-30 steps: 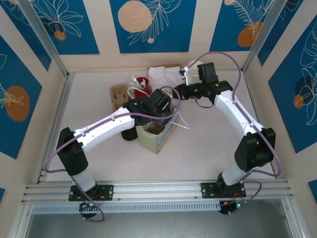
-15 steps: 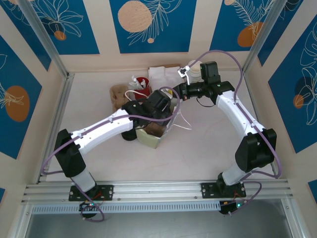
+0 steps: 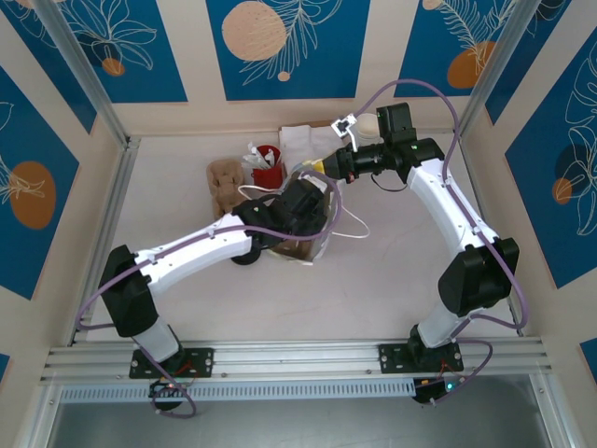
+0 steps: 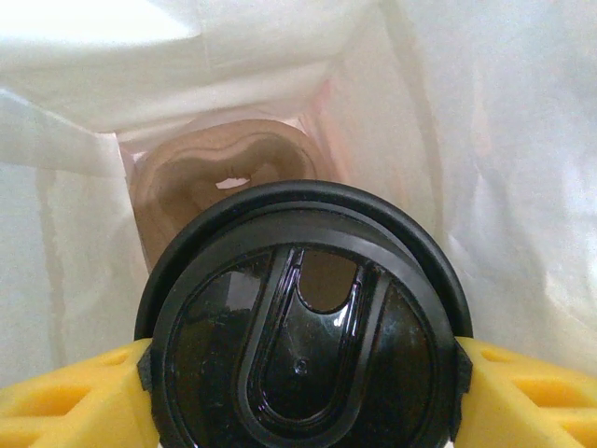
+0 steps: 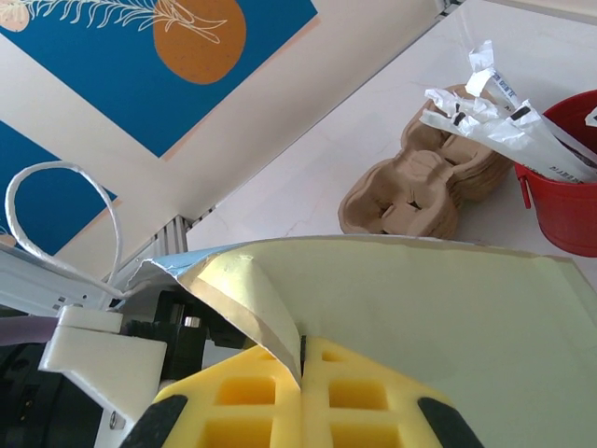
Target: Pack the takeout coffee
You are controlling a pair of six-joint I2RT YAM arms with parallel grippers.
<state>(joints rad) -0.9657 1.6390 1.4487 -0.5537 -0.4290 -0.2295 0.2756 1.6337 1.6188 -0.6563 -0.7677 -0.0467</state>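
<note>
Table (image 3: 392, 271), far left: spare trays (image 5: 410, 187), red tub (image 5: 569, 205), clear of the path. Centre: left pincer (image 4: 298, 411) clamped on takeout coffee (image 4: 303, 327), inside paper bag (image 4: 485, 140), cup axis along the bag's depth; moulded tray (image 4: 224, 173) straight ahead, partly hidden behind the lid. Right: right pincer (image 5: 303, 373) clenched on bag rim.

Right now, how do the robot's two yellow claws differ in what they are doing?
The left gripper is spread wide around the lidded takeout coffee; the right gripper is pinched shut on the thin edge of the bag. The left gripper reaches inside the bag, while the right gripper sits outside at its rim. Both are yellow at the tips, and both are holding something.
</note>
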